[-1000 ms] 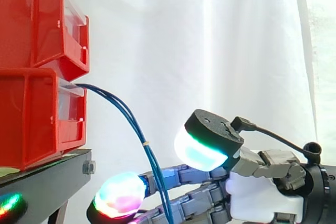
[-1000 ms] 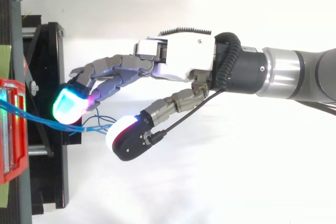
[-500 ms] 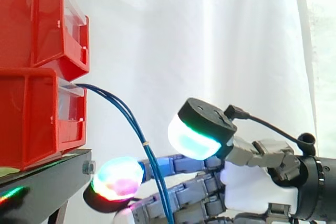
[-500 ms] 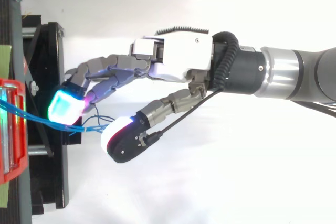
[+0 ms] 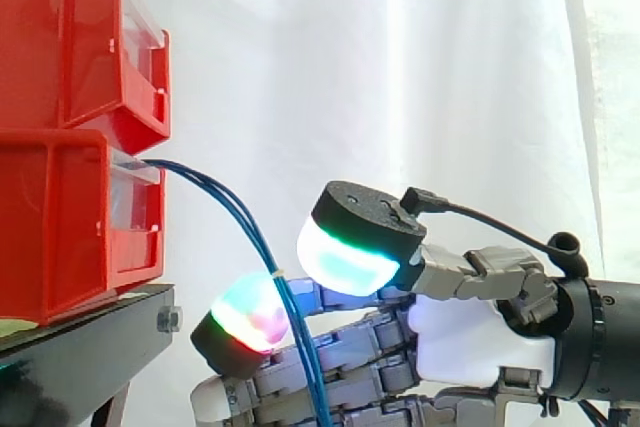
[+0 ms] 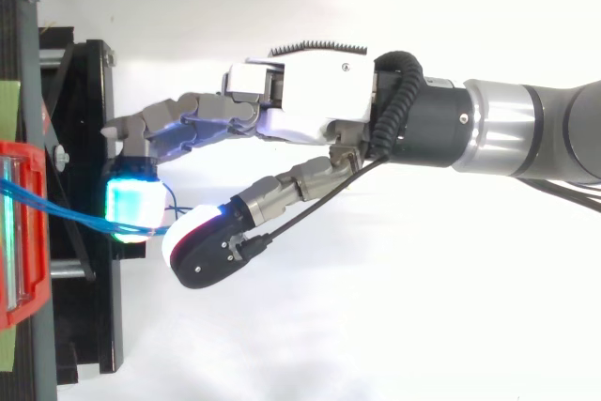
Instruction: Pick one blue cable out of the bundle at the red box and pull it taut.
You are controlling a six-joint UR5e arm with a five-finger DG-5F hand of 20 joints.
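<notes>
Hand straddled blue cables trailing from red box, left.
Fingers stood narrowly parted, cables passing between thumb and fingertip.

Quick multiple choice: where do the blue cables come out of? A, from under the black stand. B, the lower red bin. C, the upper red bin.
B: in the side view the blue cables leave the front of the lower red bin and droop down to the hand.
</notes>
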